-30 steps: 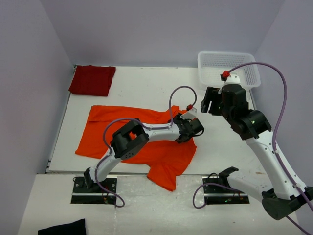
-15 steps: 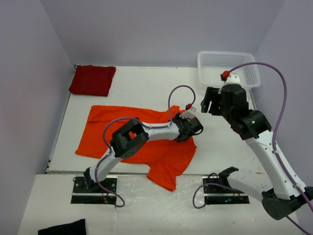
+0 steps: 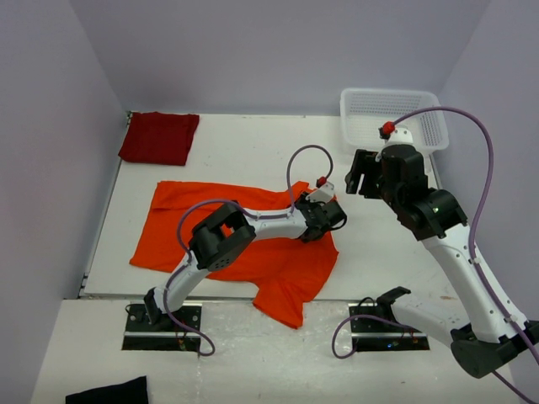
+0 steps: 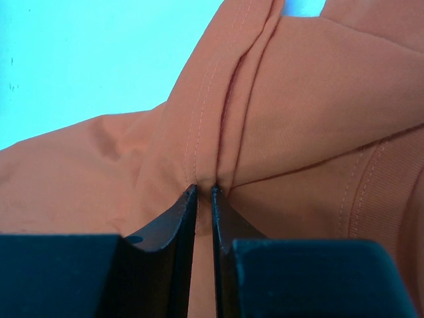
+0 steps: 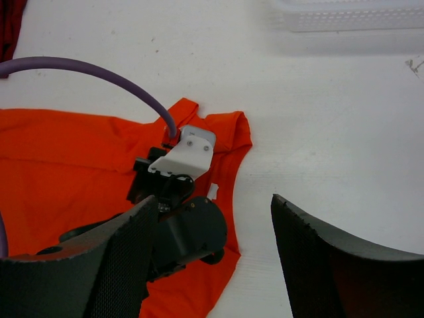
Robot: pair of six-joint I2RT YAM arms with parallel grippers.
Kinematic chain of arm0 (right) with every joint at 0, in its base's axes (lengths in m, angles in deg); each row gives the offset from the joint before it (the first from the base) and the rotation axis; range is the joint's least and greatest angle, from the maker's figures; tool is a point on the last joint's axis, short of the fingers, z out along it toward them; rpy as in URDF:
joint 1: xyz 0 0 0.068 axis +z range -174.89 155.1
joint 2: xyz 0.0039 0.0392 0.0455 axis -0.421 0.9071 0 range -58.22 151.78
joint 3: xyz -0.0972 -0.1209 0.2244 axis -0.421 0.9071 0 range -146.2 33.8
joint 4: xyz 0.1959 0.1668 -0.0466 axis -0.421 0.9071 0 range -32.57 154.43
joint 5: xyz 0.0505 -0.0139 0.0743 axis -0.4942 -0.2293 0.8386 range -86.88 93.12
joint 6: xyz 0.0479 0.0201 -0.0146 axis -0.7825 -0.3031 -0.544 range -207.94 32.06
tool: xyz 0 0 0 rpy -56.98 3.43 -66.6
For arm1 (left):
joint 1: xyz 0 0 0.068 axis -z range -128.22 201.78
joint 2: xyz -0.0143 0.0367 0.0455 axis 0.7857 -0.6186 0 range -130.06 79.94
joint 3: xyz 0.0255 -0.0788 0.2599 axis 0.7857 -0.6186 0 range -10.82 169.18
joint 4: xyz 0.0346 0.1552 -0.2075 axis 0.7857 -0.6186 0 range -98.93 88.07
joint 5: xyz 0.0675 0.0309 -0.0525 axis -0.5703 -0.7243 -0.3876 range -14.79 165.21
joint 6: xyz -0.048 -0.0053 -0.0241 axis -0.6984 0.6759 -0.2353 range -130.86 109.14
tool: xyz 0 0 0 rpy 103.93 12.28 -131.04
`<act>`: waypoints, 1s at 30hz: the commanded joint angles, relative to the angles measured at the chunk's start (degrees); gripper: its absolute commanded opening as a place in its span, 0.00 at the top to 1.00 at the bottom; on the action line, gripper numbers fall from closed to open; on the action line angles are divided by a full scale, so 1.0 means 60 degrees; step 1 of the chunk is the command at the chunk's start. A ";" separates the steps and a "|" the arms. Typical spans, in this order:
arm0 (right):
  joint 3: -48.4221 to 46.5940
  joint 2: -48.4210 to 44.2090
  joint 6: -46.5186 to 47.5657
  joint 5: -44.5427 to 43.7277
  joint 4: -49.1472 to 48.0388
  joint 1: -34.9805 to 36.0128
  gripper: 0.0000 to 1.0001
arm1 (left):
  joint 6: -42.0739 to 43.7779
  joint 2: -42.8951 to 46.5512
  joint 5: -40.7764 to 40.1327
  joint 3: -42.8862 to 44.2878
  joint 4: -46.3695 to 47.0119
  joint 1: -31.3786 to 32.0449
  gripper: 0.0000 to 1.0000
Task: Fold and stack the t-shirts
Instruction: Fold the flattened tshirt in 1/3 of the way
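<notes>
The orange t-shirt (image 3: 210, 244) lies spread and rumpled across the near middle of the table; it fills the left wrist view (image 4: 318, 99) and shows in the right wrist view (image 5: 59, 159). My left gripper (image 3: 330, 220) is at the shirt's right edge, shut on a pinched fold of orange cloth (image 4: 204, 189). The crimson t-shirt (image 3: 158, 137) lies folded at the far left corner. My right gripper (image 3: 360, 175) hangs open and empty above the table, right of the left gripper; its fingers (image 5: 119, 258) frame the left wrist (image 5: 189, 225).
A white mesh basket (image 3: 392, 114) stands at the far right corner. A small black cloth (image 3: 108, 393) lies off the table at the bottom left. The table's left edge runs along a grey wall.
My left gripper has shifted slightly left and back with the orange cloth in it. The right arm has not moved.
</notes>
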 commanded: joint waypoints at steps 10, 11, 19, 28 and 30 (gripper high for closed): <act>-0.0213 0.0006 0.0063 0.0237 0.0102 -0.0027 0.30 | -0.0111 0.0098 0.0209 -0.0219 0.0223 0.0049 0.83; -0.0184 -0.0023 0.0063 0.0252 0.0102 -0.0027 0.30 | -0.0111 0.0098 0.0180 -0.0219 0.0209 0.0063 0.82; -0.0067 -0.0068 0.0019 0.0252 0.0087 -0.0027 0.30 | -0.0199 0.0230 0.0268 -0.0306 0.0179 0.0122 0.81; -0.0008 -0.0082 -0.0054 0.0384 0.0014 -0.0027 0.29 | -0.0433 0.0450 0.0473 -0.0629 0.0091 0.0166 0.79; 0.0006 -0.0082 -0.0069 0.0413 -0.0001 -0.0027 0.29 | -0.0447 0.0479 0.0575 -0.0687 0.0120 0.0166 0.79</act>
